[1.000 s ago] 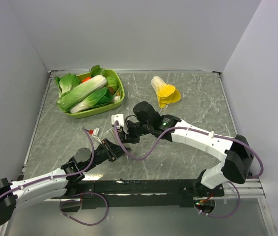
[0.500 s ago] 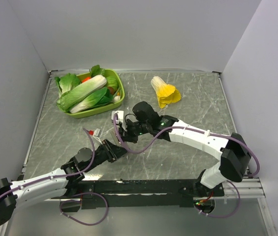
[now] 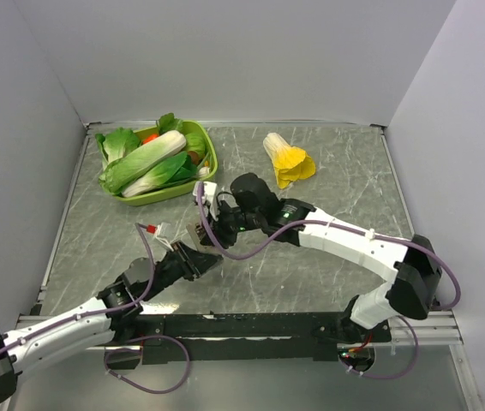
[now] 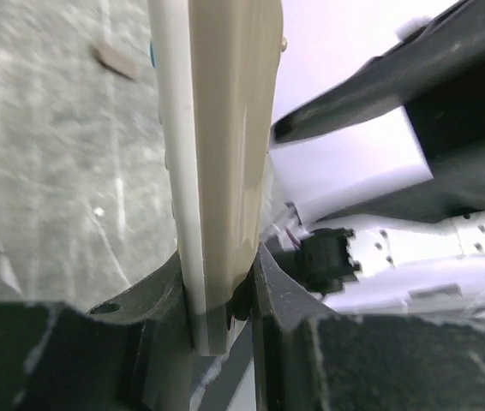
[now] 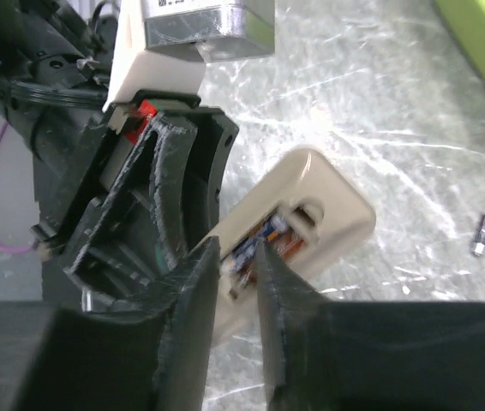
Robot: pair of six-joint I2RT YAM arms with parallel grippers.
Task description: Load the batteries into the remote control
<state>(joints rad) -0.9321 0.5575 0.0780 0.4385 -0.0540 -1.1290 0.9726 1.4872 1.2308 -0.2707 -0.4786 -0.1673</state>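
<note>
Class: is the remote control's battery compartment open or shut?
Open: the remote control shows an uncovered cavity in its beige back.

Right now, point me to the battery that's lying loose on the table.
In the right wrist view, the loose battery lies on the table at the far right edge, apart from the remote control to its left.
</note>
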